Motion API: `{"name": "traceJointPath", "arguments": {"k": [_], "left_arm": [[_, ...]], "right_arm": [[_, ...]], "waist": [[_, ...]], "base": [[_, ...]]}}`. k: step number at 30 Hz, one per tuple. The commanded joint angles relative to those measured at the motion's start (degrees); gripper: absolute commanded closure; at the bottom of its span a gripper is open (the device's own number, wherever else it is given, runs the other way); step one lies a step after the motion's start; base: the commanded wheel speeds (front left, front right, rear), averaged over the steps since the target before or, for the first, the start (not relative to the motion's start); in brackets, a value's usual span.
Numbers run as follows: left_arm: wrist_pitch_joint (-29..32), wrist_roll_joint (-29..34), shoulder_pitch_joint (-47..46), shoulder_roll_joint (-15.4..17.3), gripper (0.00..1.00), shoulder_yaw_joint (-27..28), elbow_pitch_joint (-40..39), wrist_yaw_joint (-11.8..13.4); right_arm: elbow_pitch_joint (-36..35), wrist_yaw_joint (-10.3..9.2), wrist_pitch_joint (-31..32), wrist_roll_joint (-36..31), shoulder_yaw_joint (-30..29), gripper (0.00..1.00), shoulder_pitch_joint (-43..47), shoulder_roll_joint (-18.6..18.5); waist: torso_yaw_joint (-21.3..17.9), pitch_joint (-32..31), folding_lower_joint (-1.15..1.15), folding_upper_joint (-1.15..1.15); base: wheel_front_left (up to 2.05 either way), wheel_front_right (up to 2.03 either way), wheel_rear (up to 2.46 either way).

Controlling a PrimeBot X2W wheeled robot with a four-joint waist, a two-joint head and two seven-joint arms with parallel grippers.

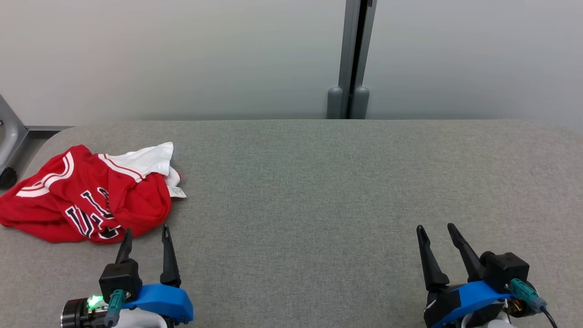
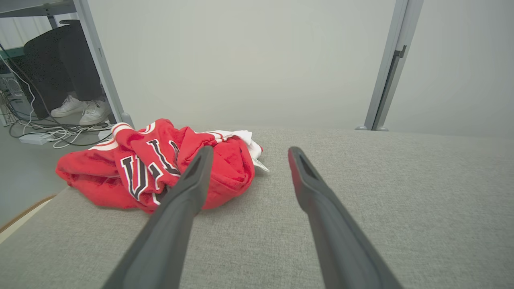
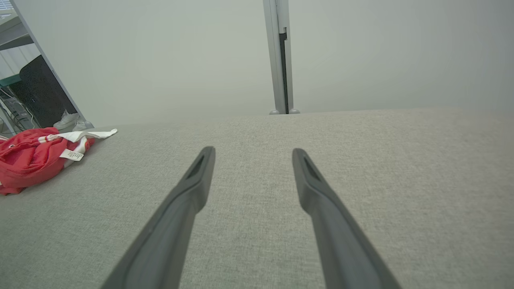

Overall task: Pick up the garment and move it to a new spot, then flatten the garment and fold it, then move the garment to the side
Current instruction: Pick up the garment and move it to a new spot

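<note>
The garment (image 1: 86, 196) is a red jersey with white trim and dark lettering outlined in white. It lies crumpled in a heap at the far left of the grey fabric-covered table (image 1: 319, 182), close to the table's left edge. A white section of the cloth is turned up at the back of the heap. A small white label (image 1: 177, 192) sticks out on the side of the heap toward the table's middle.

The left gripper (image 1: 146, 228) is held in the air short of the heap, fingers spread apart with nothing between them. In the left wrist view its left finger overlaps the red cloth. This finger is not in contact with the cloth. Its right finger is over bare table beside the heap.

The right gripper (image 1: 435, 226) is over bare table at the near right, well apart from the garment. Its fingers are likewise spread and hold nothing.

Pale wall panels joined by a grey post (image 1: 350, 59) stand behind the table. In the left wrist view, a person's white shoes (image 2: 80, 110) and loose cables (image 2: 40, 132) are on the floor beyond the table's left end.
</note>
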Motion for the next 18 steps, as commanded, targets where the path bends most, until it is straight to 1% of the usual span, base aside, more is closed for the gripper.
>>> {"name": "traceJointPath", "arguments": {"k": [1,9,18], "left_arm": [[-0.3,0.2,-0.9,0.1,0.00,0.2,0.1,0.1],[-0.3,0.6,-0.5,0.1,0.00,0.6,-0.2,0.6],[-0.3,0.4,0.1,0.5,0.00,1.8,-0.7,0.6]], "right_arm": [[0.0,0.03,-0.2,-0.1,0.0,0.00,-0.4,-0.3],[0.3,0.03,-0.2,0.3,1.1,0.00,-0.4,-0.3],[0.5,0.03,-0.2,0.6,2.2,0.00,-0.1,-0.3]], "waist": [[0.3,0.0,0.00,0.00],[3.1,-0.1,0.00,0.00],[7.9,-0.4,0.00,0.00]], "base": [[0.00,0.00,0.00],[0.00,0.00,0.00],[0.00,0.00,0.00]]}}
